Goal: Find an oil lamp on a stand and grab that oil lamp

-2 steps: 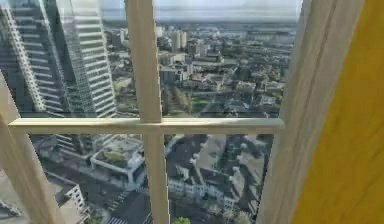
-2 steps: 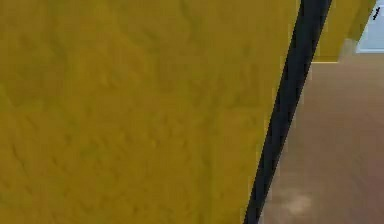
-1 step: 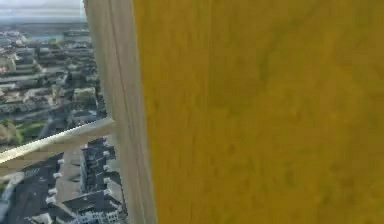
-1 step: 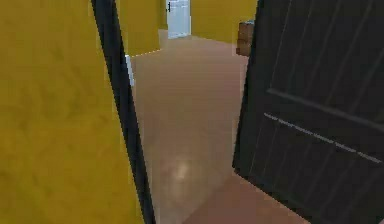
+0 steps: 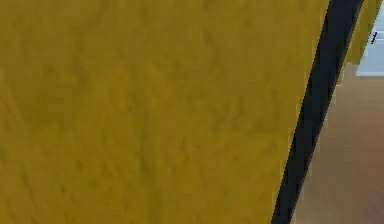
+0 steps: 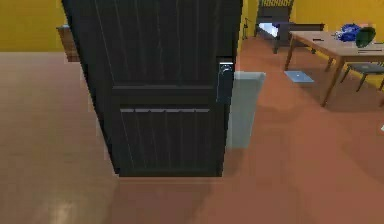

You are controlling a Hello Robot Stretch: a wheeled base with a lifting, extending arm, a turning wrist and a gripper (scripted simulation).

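A mustard-yellow wall stands very close in the forward view, ending at a black door edge on the right. In the arm side view a black panelled door with a metal handle stands ajar in the middle, close by.
Reddish-brown floor spreads around the door. A wooden table with a blue and green thing on it stands at the arm side view's upper right, with chairs beside it. A pale grey panel stands behind the door. A small brown piece of furniture peeks out left of the door.
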